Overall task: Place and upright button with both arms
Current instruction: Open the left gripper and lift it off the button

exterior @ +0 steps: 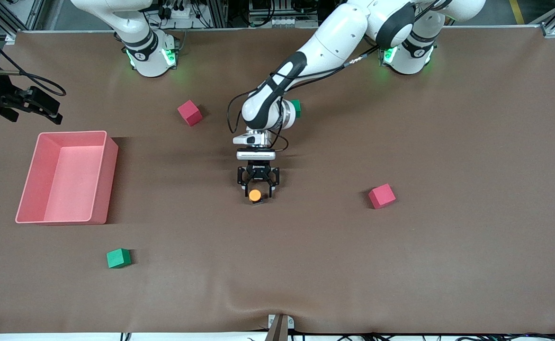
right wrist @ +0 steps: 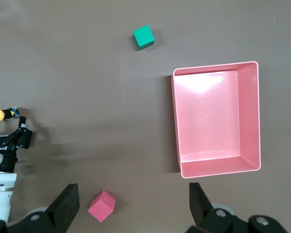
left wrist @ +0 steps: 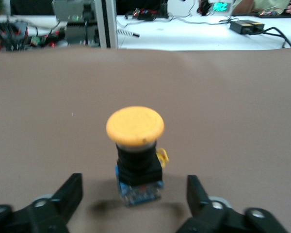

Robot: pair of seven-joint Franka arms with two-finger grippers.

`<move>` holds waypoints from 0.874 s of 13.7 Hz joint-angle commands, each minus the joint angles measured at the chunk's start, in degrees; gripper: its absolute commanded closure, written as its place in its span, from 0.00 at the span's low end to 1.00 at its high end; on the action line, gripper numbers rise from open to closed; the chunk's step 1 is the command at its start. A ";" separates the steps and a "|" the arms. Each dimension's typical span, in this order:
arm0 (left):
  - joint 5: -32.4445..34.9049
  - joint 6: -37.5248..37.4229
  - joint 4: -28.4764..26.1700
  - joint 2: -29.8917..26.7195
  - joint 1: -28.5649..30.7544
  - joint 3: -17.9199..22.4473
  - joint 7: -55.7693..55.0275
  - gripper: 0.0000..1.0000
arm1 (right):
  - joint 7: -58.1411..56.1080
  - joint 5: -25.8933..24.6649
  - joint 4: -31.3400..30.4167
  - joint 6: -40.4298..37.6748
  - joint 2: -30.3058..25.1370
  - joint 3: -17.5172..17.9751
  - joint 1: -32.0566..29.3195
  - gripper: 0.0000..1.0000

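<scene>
Looking at the danger: we see the button [exterior: 255,195] standing up on the table, orange cap on top, between the parted fingers of the left gripper [exterior: 258,188]. We think a finger could bump it when the arm lifts away, and then it tips over.
Why it could tip: the cap is wide and the black body under it is thin, with a small blue foot. We judge it top-heavy, so a small push may knock it down.
Left gripper: let go, jaws wide, holding nothing. In the left wrist view the fingers [left wrist: 63,204] stand on each side of the button, not touching it.
Right gripper: it [exterior: 45,106] waits high near the pink tray [exterior: 98,136], jaws apart, holding nothing. Its wrist view looks down on the tray.
Where the button is: near the middle of the table. The nearest red cube [exterior: 381,196] is at about 11 o'clock from it, well apart. The tray is at about 9 o'clock.
Button shape: round smooth cap like a mushroom, short black neck, tiny yellow bit on its side.
Table cover: brown cloth [exterior: 400,260], soft and flat, with a small bump at the edge closest to the front camera. We think soft cloth makes standing wobbly.
Cubes: two red, two green, with square corners and dull sides; the green cube [exterior: 118,258] sits at about 8 o'clock from the button. The second green one peeks out from under the left arm.
Tray: pink plastic, smooth, shiny inside, with rounded corners.
</scene>
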 commanded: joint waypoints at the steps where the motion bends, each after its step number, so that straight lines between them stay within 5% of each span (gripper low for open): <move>1: -7.70 -0.71 2.28 0.42 -2.06 -0.52 -0.93 0.00 | -0.45 -0.15 0.39 -0.53 0.07 0.29 -0.46 0.00; 12: -41.28 -7.38 2.64 -9.94 -2.77 -5.44 9.75 0.00 | -0.45 -0.15 0.39 -0.53 0.07 0.29 -0.54 0.00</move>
